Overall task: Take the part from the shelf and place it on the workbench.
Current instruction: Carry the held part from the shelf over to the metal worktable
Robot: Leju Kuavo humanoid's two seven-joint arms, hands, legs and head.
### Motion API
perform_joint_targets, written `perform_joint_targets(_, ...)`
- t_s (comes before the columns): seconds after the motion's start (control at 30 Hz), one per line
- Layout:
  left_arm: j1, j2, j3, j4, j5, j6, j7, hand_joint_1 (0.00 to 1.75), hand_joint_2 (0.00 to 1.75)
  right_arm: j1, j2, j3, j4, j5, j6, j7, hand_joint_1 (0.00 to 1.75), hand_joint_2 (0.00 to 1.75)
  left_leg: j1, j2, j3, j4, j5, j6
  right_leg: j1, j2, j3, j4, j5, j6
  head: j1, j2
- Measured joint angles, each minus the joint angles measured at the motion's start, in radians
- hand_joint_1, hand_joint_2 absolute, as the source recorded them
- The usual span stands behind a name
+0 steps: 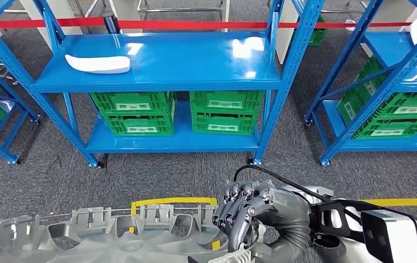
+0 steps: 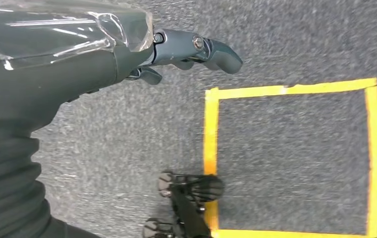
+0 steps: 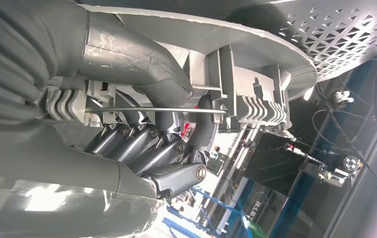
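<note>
1. Nearest to the robot in the head view, the right hand (image 1: 248, 215) has its dark fingers (image 1: 233, 207) curled down over the right end of the part (image 1: 113, 233), a long grey moulded piece with rows of clips and cut-outs that runs across the bottom edge of the picture. So the part is off the shelf and held low in front of the robot's body.

2. The right wrist view shows that grip close up: the thick grey thumb (image 3: 136, 54) lies on one side of the part's ribbed clip section (image 3: 255, 106) and the darker fingers wrap the other side, so the hand is clamped onto the part, not just touching it.

3. The left hand (image 2: 176, 54) hangs over the grey carpet (image 2: 117, 148). Its fingers are a little apart, only slightly bent, with nothing in them. A square of yellow tape (image 2: 208, 134) is marked on the carpet near it.

4. Past the part, more yellow tape (image 1: 173, 201) crosses the carpet, and it picks up again on the right behind the right wrist.

5. Further out stands the blue shelf (image 1: 156, 82). A white curved piece (image 1: 99, 64) lies near the left end of its upper level. Green crates (image 1: 178, 112) sit side by side on the lower level.

6. More blue racks with green crates stand off to the left and right edges, and a red strip (image 1: 195, 24) runs across behind the shelf.
</note>
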Motion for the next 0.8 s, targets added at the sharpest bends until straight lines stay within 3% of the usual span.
perform_joint_targets(0.03, -0.001, 0.000, 0.002, 0.002, -0.006, -0.002, -0.004, 0.00, 1.75, 0.000, -0.003, 0.000, 0.000, 0.000, -0.002, -0.004, 1.69, 1.75, 0.001, 0.001, -0.020, 0.005, 0.012, -0.002, -0.001, 0.000, 0.029, -0.018, 0.018, 0.012, 0.000, 0.000)
perform_joint_targets(0.1, -0.003, 0.000, 0.006, 0.005, -0.014, -0.005, -0.010, 0.00, 1.75, -0.003, -0.007, 0.000, 0.000, 0.000, -0.003, -0.009, 1.69, 1.75, 0.001, 0.001, -0.058, 0.023, 0.030, -0.010, -0.004, -0.001, 0.131, -0.145, 0.040, 0.026, 0.000, 0.000)
perform_joint_targets(0.17, -0.005, 0.000, 0.009, 0.006, -0.017, -0.006, -0.012, 0.00, 1.75, -0.004, -0.009, 0.001, 0.000, 0.000, -0.004, -0.010, 1.69, 1.75, 0.000, 0.001, -0.082, 0.042, 0.043, -0.021, -0.001, 0.002, 0.198, -0.253, 0.025, 0.013, -0.003, 0.000)
perform_joint_targets(0.2, -0.005, 0.000, 0.011, 0.007, -0.018, -0.006, -0.013, 0.00, 1.75, -0.005, -0.010, 0.001, 0.000, -0.001, -0.004, -0.011, 1.69, 1.75, 0.000, 0.001, -0.088, 0.048, 0.050, -0.027, 0.003, 0.004, 0.207, -0.274, 0.014, 0.002, -0.004, 0.000)
perform_joint_targets(0.27, -0.006, 0.000, 0.018, 0.007, -0.019, -0.008, -0.015, 0.00, 1.75, -0.007, -0.013, 0.002, 0.000, -0.004, -0.004, -0.014, 1.69, 1.75, 0.004, -0.001, -0.093, 0.051, 0.058, -0.038, 0.003, 0.004, 0.194, -0.275, 0.023, -0.017, -0.002, 0.000)
perform_joint_targets(0.3, -0.006, 0.001, 0.022, 0.007, -0.020, -0.009, -0.016, 0.00, 1.75, -0.008, -0.014, 0.003, 0.001, -0.006, -0.004, -0.015, 1.69, 1.75, 0.007, -0.002, -0.098, 0.061, 0.043, -0.044, 0.002, 0.003, 0.186, -0.273, 0.033, -0.025, -0.003, 0.000)
perform_joint_targets(0.33, -0.006, 0.001, 0.027, 0.007, -0.020, -0.011, -0.016, 0.00, 1.75, -0.009, -0.014, 0.004, 0.001, -0.008, -0.004, -0.017, 1.69, 1.75, 0.010, -0.003, -0.106, 0.085, 0.008, -0.051, 0.000, 0.002, 0.177, -0.274, 0.044, -0.032, -0.003, 0.000)
perform_joint_targets(0.43, -0.012, 0.003, 0.042, 0.004, -0.025, -0.017, -0.017, 0.00, 1.75, -0.010, -0.014, 0.007, 0.001, -0.011, -0.002, -0.018, 1.69, 1.75, 0.015, -0.005, -0.143, 0.257, -0.144, -0.067, -0.001, 0.001, 0.139, -0.273, 0.080, -0.039, -0.006, 0.000)
perform_joint_targets(0.47, -0.015, 0.004, 0.047, 0.003, -0.028, -0.021, -0.018, 0.00, 1.75, -0.009, -0.014, 0.008, 0.002, -0.013, -0.001, -0.016, 1.69, 1.75, 0.016, -0.005, -0.148, 0.312, -0.164, -0.069, -0.001, 0.001, 0.126, -0.272, 0.092, -0.037, -0.006, 0.000)
perform_joint_targets(0.5, -0.017, 0.004, 0.053, 0.001, -0.033, -0.025, -0.019, 0.00, 1.75, -0.008, -0.014, 0.009, 0.002, -0.016, 0.000, -0.013, 1.69, 1.75, 0.016, -0.005, -0.139, 0.342, -0.162, -0.069, -0.001, 0.001, 0.111, -0.271, 0.104, -0.035, -0.006, 0.000)
perform_joint_targets(0.53, -0.019, 0.005, 0.058, 0.000, -0.037, -0.027, -0.020, 0.00, 1.75, -0.007, -0.014, 0.010, 0.004, -0.020, 0.001, -0.009, 1.69, 1.75, 0.016, -0.005, -0.111, 0.332, -0.142, -0.068, -0.001, 0.001, 0.097, -0.271, 0.116, -0.033, -0.006, 0.000)
perform_joint_targets(0.6, -0.022, 0.005, 0.065, -0.004, -0.041, -0.030, -0.022, 0.00, 1.75, -0.006, -0.014, 0.012, 0.006, -0.031, 0.002, -0.004, 1.69, 1.75, 0.015, -0.008, -0.007, 0.213, -0.108, -0.058, -0.001, 0.002, 0.076, -0.270, 0.136, -0.027, -0.006, 0.000)
perform_joint_targets(0.67, -0.023, 0.006, 0.070, -0.011, -0.039, -0.030, -0.018, 0.00, 1.75, -0.006, -0.014, 0.013, 0.008, -0.045, 0.004, 0.000, 1.69, 1.75, 0.008, -0.014, 0.088, 0.075, -0.119, -0.044, -0.001, 0.001, 0.067, -0.272, 0.153, -0.016, -0.006, 0.000)
perform_joint_targets(0.73, -0.023, 0.007, 0.074, -0.016, -0.027, -0.031, -0.001, 0.00, 1.75, -0.004, -0.013, 0.013, 0.011, -0.057, 0.004, 0.008, 1.69, 1.75, -0.002, -0.015, 0.109, 0.028, -0.129, -0.031, -0.004, -0.001, 0.065, -0.277, 0.169, -0.002, -0.006, 0.000)
perform_joint_targets(0.8, -0.018, 0.007, 0.076, -0.022, 0.002, -0.031, 0.035, 0.00, 1.75, 0.005, -0.012, 0.011, 0.013, -0.063, 0.004, 0.018, 1.69, 1.75, -0.002, -0.011, 0.099, 0.018, -0.107, -0.015, -0.006, -0.001, 0.059, -0.274, 0.171, 0.006, -0.007, 0.000)
